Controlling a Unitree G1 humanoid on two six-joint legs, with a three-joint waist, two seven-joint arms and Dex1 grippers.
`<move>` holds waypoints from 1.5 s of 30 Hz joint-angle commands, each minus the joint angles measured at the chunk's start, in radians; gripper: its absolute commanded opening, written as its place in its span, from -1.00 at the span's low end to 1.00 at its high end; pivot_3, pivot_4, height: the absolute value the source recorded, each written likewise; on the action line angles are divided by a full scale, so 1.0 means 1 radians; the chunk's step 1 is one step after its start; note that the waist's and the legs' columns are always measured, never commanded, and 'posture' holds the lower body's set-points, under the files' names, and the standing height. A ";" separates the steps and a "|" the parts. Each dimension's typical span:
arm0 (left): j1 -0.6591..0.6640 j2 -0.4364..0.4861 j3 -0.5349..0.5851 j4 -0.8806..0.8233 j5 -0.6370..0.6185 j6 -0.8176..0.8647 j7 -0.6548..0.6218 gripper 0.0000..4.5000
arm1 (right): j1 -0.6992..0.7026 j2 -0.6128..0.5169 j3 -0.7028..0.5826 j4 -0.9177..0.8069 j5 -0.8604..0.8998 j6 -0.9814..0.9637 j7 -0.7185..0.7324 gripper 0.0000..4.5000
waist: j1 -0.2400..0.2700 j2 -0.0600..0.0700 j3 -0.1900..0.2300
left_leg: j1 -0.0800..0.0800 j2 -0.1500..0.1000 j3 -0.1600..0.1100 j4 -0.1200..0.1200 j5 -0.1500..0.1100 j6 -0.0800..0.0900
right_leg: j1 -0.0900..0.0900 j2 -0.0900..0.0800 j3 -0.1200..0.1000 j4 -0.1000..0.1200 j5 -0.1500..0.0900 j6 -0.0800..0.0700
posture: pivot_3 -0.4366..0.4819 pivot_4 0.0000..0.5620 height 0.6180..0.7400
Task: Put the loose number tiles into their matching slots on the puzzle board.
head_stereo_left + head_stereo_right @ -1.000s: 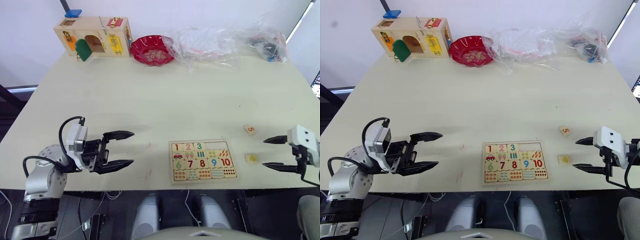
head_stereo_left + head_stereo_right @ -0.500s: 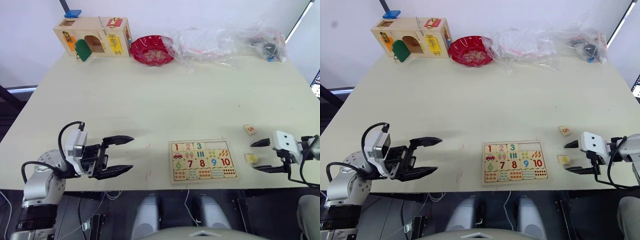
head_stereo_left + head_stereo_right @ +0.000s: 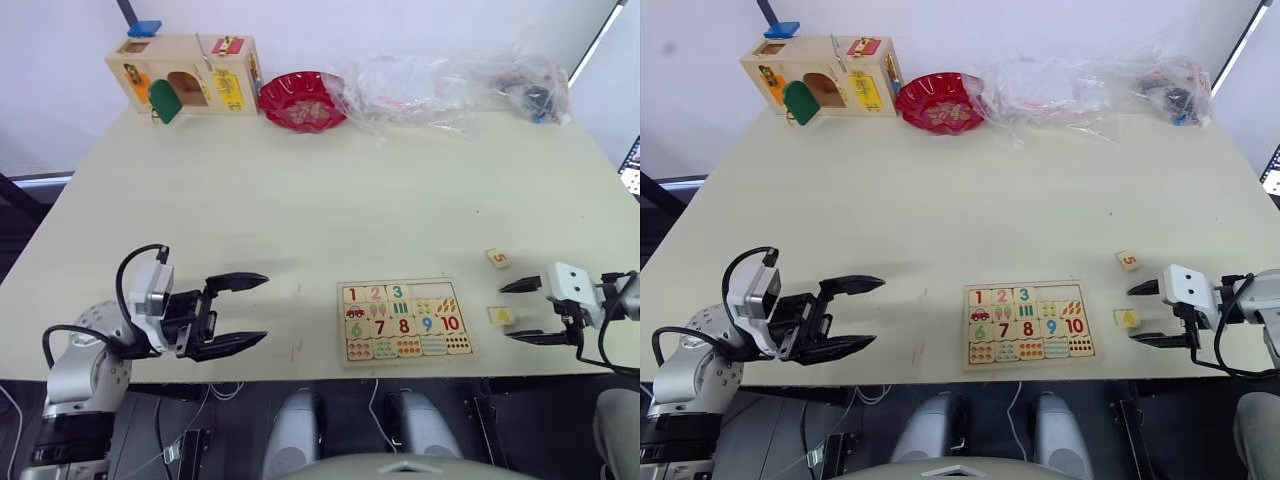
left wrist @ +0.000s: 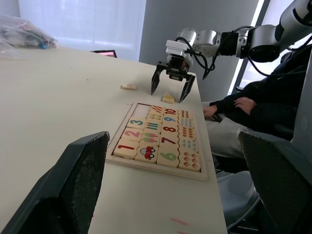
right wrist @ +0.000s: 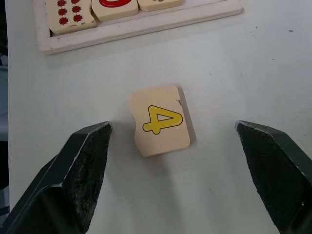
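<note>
Two black fingers of my right claw [image 3: 518,311] stand wide apart on either side of the yellow 4 tile [image 5: 160,120], which lies flat on the counter [image 3: 330,200] between them, touched by neither. Just beyond it lies the 5 tile [image 3: 499,258], also loose. Beside both, toward my left, sits the puzzle board [image 3: 405,320], with 1, 2 and 3 seated in its top row and the slots [image 3: 437,293] after the 3 bare. My left claw [image 3: 253,310] hangs wide open and empty, well apart from the board.
</note>
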 commanded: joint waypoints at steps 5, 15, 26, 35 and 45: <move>0.004 0.002 0.030 -0.035 -0.023 -0.003 0.004 1.00 | 0.025 -0.001 -0.014 -0.021 0.010 -0.005 -0.020 0.34 | 0.000 0.000 0.000 | 0.000 0.000 0.000 0.000 0.000 0.000 | 0.000 0.000 0.000 0.000 0.000 0.000 | -0.05 -0.47 1.00; 0.004 0.004 0.030 -0.033 -0.026 -0.003 0.004 1.00 | 0.034 -0.008 -0.013 -0.012 0.005 -0.021 -0.025 0.34 | 0.000 0.000 0.000 | 0.000 0.000 0.000 0.000 0.000 0.000 | 0.000 0.000 0.000 0.000 0.000 0.000 | -0.05 -0.47 1.00; 0.009 0.003 0.031 -0.032 -0.025 -0.004 0.006 1.00 | 0.046 -0.018 -0.023 -0.002 0.001 -0.024 -0.031 0.34 | 0.001 0.000 0.000 | 0.000 0.000 0.000 0.000 0.000 0.000 | 0.000 0.000 0.000 0.000 0.000 0.000 | -0.05 -0.47 1.00; 0.017 0.004 0.034 -0.037 -0.028 -0.005 0.007 1.00 | 0.051 -0.026 -0.028 -0.007 0.002 -0.018 -0.028 0.34 | 0.002 0.000 0.000 | 0.000 0.000 0.000 0.000 0.000 0.000 | 0.001 0.000 0.000 0.000 0.000 0.000 | -0.05 -0.47 1.00; 0.023 0.005 0.035 -0.038 -0.030 -0.005 0.004 1.00 | 0.069 -0.036 -0.035 -0.031 0.016 -0.002 -0.026 0.34 | 0.004 0.000 0.000 | 0.000 0.000 0.000 0.000 0.000 0.000 | 0.001 0.000 0.000 0.000 0.000 0.000 | -0.05 -0.47 1.00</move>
